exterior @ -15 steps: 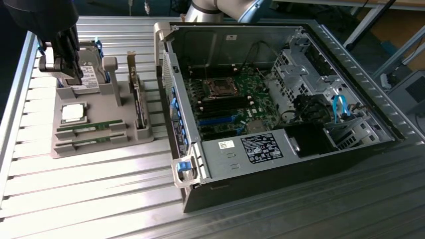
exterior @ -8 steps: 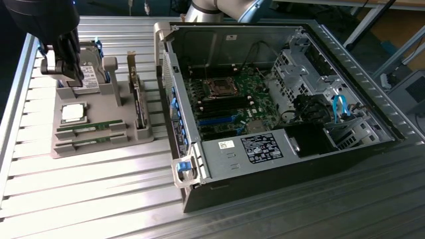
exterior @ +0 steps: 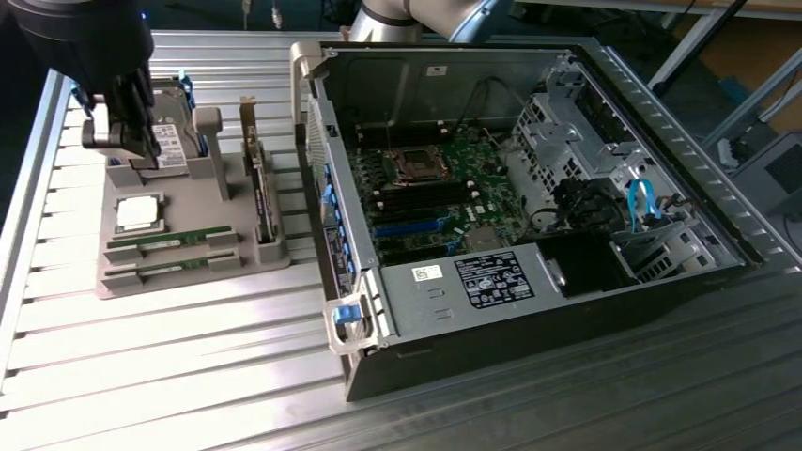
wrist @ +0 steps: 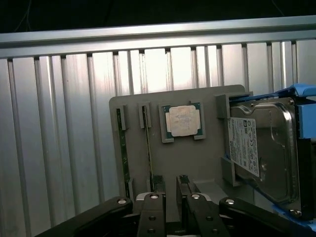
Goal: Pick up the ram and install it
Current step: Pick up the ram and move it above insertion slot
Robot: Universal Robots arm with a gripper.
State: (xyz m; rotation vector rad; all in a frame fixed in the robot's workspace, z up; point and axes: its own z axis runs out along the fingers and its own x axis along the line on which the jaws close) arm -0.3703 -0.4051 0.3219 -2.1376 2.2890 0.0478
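Green ram (wrist: 148, 148) stands edge-up in the grey holder (wrist: 207, 158), at its end farthest from the hard drive (wrist: 266, 148), long axis crossing the jaws' closing line. Jaws half open, empty, offset just toward the drive side.

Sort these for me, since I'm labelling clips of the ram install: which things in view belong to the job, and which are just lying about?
Job: hand, ram sticks, grey tray, open computer case.
Lying about: processor chip, hard drive.
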